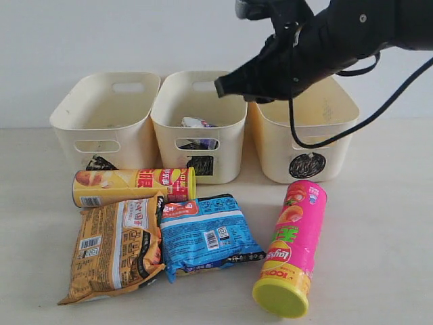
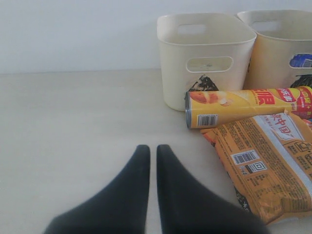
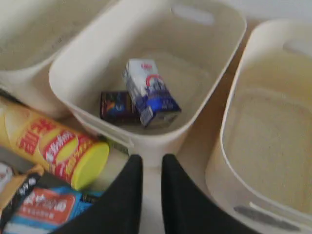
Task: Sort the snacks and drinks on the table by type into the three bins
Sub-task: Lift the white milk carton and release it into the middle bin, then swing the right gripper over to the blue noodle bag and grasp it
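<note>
The dark purple box [image 3: 117,107] and the white-and-blue carton [image 3: 148,92] lie in the middle bin [image 1: 196,122], which is marked with a square. My right gripper [image 1: 220,87] [image 3: 152,161] hangs above that bin's near wall, its fingers close together and holding nothing. On the table [image 1: 379,223] lie the yellow-and-red tube [image 1: 132,186], the orange-tan bag [image 1: 115,247], the blue bag [image 1: 206,233] and the pink tube [image 1: 291,247]. My left gripper [image 2: 153,148] is well above the bare table, shut and empty, to the left of the yellow tube [image 2: 243,105].
The triangle bin [image 1: 105,118] on the left and the circle bin [image 1: 304,128] on the right show nothing inside. The right arm and its cable hang over the circle bin. A pale wall stands behind the bins.
</note>
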Tool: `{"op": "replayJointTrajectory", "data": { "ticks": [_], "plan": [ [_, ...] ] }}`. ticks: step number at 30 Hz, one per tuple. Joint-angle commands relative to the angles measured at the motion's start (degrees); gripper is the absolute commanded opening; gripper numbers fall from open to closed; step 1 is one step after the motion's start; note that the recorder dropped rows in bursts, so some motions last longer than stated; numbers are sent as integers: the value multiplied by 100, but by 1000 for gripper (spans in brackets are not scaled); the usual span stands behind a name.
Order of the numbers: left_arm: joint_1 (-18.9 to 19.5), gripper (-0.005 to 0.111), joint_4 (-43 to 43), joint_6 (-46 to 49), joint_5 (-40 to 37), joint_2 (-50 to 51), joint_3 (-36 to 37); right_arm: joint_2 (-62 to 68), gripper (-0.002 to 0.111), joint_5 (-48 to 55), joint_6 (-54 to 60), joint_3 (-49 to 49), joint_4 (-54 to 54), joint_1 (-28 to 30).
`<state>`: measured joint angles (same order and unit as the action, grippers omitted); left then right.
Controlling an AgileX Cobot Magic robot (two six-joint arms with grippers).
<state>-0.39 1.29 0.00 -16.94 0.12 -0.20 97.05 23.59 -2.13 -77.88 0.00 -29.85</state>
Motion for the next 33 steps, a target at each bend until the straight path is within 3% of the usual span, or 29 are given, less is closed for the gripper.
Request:
{"op": "replayJointTrajectory", "data": {
  "ticks": [1, 9, 21, 33],
  "plan": [
    [-15, 4, -28, 0, -2, -12, 20, -51, 4, 787, 8, 7, -135, 22],
    [-15, 4, -28, 0, -2, -12, 20, -298, 4, 614, -433, 689, -135, 22],
    [-15, 4, -28, 0, -2, -12, 20, -2129, 4, -1080, -623, 2459, -135, 22],
    [-15, 4, -28, 0, -2, -12, 20, -2561, 4, -1781, -1609, 4081, 0, 1072]
  ]
}}
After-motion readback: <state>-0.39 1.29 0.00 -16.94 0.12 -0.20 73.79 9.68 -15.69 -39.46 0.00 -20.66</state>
